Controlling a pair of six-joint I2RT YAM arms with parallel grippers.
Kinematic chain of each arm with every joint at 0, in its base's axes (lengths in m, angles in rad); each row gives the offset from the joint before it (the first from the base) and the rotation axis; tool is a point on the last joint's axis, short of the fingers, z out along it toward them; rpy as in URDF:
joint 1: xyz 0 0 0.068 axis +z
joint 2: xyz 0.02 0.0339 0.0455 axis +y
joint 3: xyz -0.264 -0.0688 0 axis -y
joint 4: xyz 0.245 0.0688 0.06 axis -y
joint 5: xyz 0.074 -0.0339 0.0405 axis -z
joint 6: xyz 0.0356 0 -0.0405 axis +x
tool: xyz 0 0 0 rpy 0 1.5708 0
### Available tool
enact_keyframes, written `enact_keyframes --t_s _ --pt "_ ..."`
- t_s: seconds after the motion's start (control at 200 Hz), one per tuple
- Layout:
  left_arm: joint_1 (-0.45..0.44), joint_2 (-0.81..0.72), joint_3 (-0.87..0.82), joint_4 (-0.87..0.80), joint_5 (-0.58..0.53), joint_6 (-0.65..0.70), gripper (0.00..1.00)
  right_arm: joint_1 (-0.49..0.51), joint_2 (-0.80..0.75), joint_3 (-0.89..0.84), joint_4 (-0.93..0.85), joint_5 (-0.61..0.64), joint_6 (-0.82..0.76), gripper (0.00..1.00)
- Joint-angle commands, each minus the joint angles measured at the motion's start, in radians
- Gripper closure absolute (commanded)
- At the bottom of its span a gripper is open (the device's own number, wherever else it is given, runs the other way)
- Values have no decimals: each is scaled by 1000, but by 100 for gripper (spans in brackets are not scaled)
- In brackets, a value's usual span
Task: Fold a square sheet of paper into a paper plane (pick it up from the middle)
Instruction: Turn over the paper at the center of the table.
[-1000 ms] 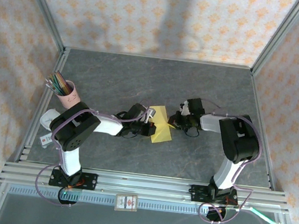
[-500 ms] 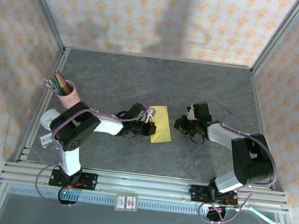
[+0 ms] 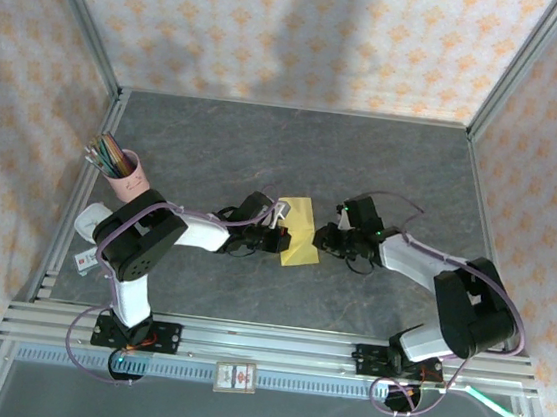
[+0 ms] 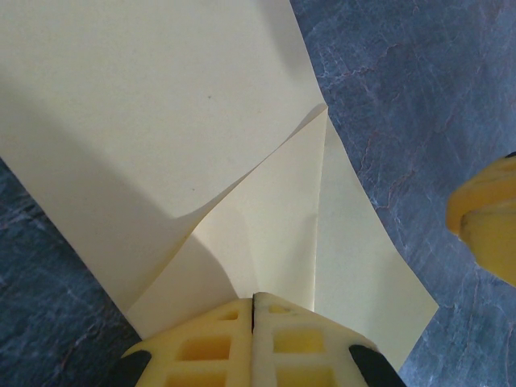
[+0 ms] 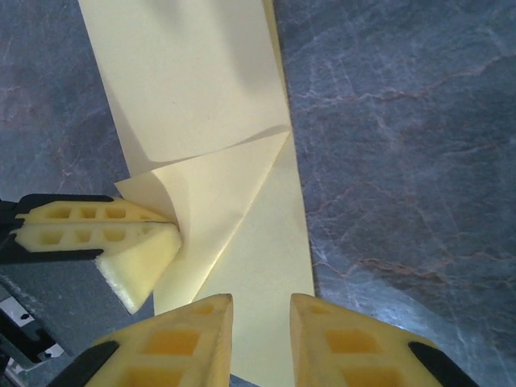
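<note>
Mid-counter (image 3: 265,147), the square sheet of paper (image 3: 299,233) lies partly folded, with its long axis running far to near. Your left gripper (image 4: 253,300) has its jaws together, pinching the raised corner flap on the sheet's left side. Your right gripper (image 5: 262,310) sits at the opposite edge with its jaws slightly apart and the sheet dead ahead. You can see that edge in the right wrist view, passing beneath the right jaw.

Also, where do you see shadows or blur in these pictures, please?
Top view: a broad soft shadow lies on the back wall, the table evenly lit. Left wrist: a shadow band crosses the paper; the left pincer looks soft. Right wrist: the right pincer is slightly blurred, the paper sharp.
</note>
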Motion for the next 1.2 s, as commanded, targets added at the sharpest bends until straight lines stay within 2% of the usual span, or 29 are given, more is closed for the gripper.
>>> enact_keyframes --t_s 0.0,0.135,0.315,0.491,0.631,0.771,1.196 --pt "5 34 -14 -71 -78 -10 100 13 10 59 -38 41 -12 75" --pt "6 45 -19 -64 -80 -25 100 13 -38 30 -70 75 -27 73" --pt "6 42 -15 -62 -86 -37 100 13 -30 -54 23 -36 60 71" --pt "5 43 -12 -70 -75 -35 100 19 -30 -75 43 -19 99 70" --pt "5 41 -10 -75 -77 -29 100 19 -96 -81 -40 44 77 66" --pt "5 46 -8 -72 -75 -29 100 25 -98 -119 12 -25 119 64" --pt "5 37 -11 -76 -76 -22 100 36 -58 -116 46 18 118 63"
